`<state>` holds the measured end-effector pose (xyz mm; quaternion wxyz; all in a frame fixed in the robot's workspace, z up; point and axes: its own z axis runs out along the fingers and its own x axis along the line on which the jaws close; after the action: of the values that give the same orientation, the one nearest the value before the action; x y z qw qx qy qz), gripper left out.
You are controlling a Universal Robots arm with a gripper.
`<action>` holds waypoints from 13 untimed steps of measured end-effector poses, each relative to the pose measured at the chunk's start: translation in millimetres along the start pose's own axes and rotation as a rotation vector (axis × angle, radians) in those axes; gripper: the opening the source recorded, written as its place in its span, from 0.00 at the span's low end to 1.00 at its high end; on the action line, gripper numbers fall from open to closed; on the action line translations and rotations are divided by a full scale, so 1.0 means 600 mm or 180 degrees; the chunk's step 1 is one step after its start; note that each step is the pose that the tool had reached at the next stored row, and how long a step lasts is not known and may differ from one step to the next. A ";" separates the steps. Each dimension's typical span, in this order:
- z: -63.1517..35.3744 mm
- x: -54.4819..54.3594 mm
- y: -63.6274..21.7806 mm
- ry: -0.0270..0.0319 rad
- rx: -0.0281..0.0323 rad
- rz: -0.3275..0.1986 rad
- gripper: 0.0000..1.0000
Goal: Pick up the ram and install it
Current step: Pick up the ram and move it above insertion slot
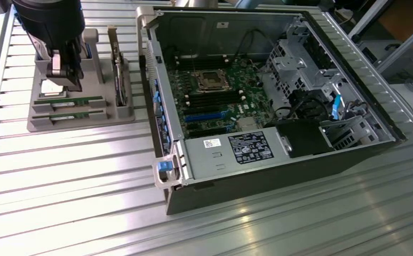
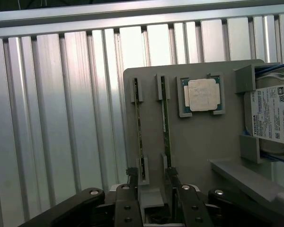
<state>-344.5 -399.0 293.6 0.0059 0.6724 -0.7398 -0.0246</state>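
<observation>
ram (image 2: 165,118) stands on edge in a slot of the gray holder (image 2: 199,146), beside its twin (image 2: 139,123), long axis running straight out from the hand (image 2: 151,177), which hovers over one end of that holder, fingers (image 2: 128,203) apart, gripping nothing.

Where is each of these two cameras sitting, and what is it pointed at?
Exterior view: off the arm, above, looking down on the open computer case and grey tray; the hand shows over the tray.
Wrist view: on the wrist, looking down past the hand onto the tray.
Shared: tray, ram sticks, hand.
</observation>
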 end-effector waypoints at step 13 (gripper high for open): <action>0.008 0.000 0.000 0.0000 0.0000 0.0000 0.36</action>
<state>-344.5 -398.9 288.9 0.0059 0.6724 -0.7398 -0.0246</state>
